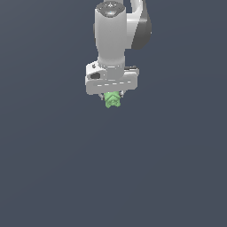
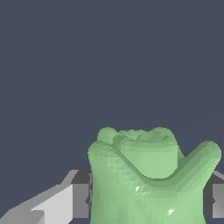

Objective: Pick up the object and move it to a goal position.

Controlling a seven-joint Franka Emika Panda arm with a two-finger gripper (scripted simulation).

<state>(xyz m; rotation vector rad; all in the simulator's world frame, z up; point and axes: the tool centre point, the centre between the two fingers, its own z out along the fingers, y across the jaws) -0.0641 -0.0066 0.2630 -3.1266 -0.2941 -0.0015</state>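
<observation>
Light green and lumpy, the object (image 1: 113, 100) sat clamped between the fingers of the white gripper (image 1: 112, 95), which had closed on it from both sides. In the exterior view only the lower part of the blob showed, poking out just beneath the broad, pale hand of the claw, with the short fingertips barely visible beside it. The wrist view gave a much nearer look: the object (image 2: 151, 179) filled the lower middle of the picture, its surface faceted and glossy, with rounded bumps along its upper edge and a lobe flaring out to one side. A dark grey finger pad (image 2: 80, 199) pressed against one flank of it, backed by a lighter grey finger body, and a second pad showed at the opposite flank, partly cut off by the picture's edge. Above the claw in the exterior view, the arm (image 1: 116, 31) rose straight up as a thick white column, with a darker grey joint curving off toward the exterior view's right near the top of the picture. Around all of this lay a plain slate-blue ground (image 1: 53, 168), even in tone.
</observation>
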